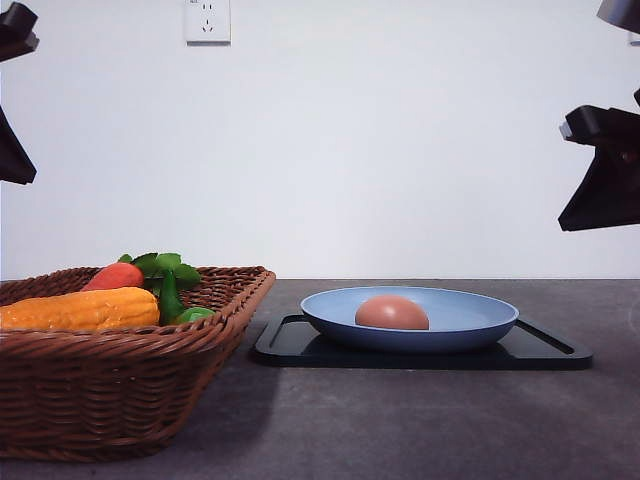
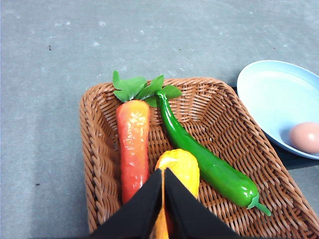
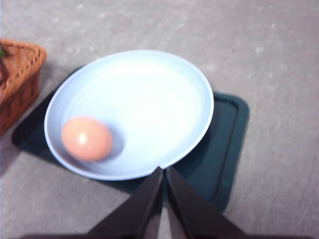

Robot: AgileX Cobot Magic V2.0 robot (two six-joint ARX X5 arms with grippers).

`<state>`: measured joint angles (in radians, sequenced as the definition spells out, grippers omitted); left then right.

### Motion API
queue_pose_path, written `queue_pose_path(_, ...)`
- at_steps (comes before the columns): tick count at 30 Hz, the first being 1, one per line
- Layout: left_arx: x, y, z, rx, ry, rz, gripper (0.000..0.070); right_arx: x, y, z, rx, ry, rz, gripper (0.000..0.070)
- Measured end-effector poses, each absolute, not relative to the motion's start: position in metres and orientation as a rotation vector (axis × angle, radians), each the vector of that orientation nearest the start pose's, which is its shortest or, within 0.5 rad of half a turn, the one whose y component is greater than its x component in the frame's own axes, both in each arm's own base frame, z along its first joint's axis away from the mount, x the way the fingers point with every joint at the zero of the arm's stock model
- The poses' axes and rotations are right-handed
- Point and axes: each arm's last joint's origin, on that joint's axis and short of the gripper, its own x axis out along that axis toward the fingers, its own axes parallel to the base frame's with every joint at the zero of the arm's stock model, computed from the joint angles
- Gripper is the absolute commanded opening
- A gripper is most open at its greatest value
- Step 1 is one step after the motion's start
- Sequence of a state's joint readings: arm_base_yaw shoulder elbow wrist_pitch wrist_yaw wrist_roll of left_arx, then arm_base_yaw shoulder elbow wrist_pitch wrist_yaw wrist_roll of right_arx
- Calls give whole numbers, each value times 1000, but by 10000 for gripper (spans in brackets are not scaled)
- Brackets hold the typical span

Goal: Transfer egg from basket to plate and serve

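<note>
Front view, nearest first: the dark brown woven wicker basket (image 1: 120, 375) sits at the left on the grey surface (image 1: 420, 430), holding a long orange-yellow corn cob (image 1: 80, 310), a red-orange carrot with green leaves (image 1: 115, 275) and a glossy green pepper (image 1: 192, 314). Just beside it to the right lies a flat black rectangular tray (image 1: 540, 352), and on that tray stands the large round light blue plate (image 1: 470, 325). The small pinkish-brown oval egg (image 1: 392, 313) lies in the plate, left of its centre, well out of the basket. Behind, both arms hang raised at the picture's edges before a white wall with a socket (image 1: 207, 20).

Left wrist view: the left end effector (image 2: 163, 172) hangs above the basket (image 2: 94, 139) over the corn cob (image 2: 182, 167), its black fingers clenched together on nothing.

Right wrist view: the right end effector (image 3: 163, 172) hovers above the plate's (image 3: 149, 94) near rim, fingers likewise pressed together and empty; the egg (image 3: 86, 139) rests apart from them.
</note>
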<state>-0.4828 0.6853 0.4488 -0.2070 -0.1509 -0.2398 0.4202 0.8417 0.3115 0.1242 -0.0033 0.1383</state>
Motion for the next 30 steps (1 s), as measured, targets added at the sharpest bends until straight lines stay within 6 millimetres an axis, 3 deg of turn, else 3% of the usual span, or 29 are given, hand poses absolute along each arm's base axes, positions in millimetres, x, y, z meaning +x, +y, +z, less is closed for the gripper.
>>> queue_pose_path(8,130,-64,237,-116,422,-278,0,159,71,190,50,428,387,0)
queue_pose_path(18,65,-23,277,-165,-32,-249,0,159,71,190,49,428,385,0)
queue_pose_path(22,59,-12,266,-114,-89,-133,0,159,71,190,49,428,385,0)
queue_pose_path(30,76,-2,218,-59,23,75,0,159,71,190,49,428,385,0)
